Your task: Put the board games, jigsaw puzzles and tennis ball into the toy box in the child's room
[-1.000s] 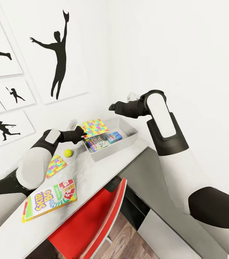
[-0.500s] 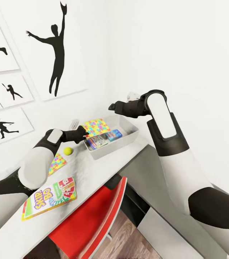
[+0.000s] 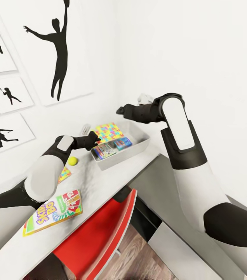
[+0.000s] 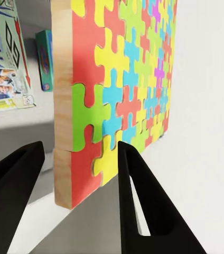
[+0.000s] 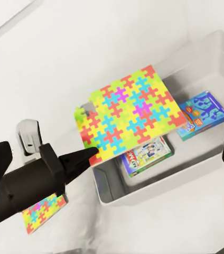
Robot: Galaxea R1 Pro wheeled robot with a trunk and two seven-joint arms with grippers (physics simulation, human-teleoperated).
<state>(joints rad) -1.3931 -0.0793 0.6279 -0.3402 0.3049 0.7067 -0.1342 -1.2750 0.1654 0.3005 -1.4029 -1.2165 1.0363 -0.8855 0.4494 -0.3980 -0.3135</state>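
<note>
Holding the larger jigsaw puzzle [image 3: 108,132] by one corner, my left gripper [image 4: 80,159] pinches the board between its two fingers, one on the printed face and one on the plain back, over the near end of the toy box [image 3: 139,144] on the table [image 3: 100,182]. From the right wrist view the puzzle hangs roughly level above the bin, partly covering the green-bordered board game [image 5: 146,153] inside; the blue board game [image 5: 203,114] lies beside it, further along the bin floor.

My right gripper [image 3: 120,111] hovers above the box's far side; whether it is spread or closed I cannot tell.

Doing this well, I judge, means carrying the puzzle further over the middle of the bin before letting go, since part of it looks to overhang the wall-side rim and a corner grip lets it droop. Lowering it close to the games first should keep it from tipping out.

Still on the table: the tennis ball [image 3: 73,160], the smaller jigsaw puzzle [image 3: 64,174] partly behind my left arm, and the SKIP-BO board game [image 3: 53,212] near the front edge.
</note>
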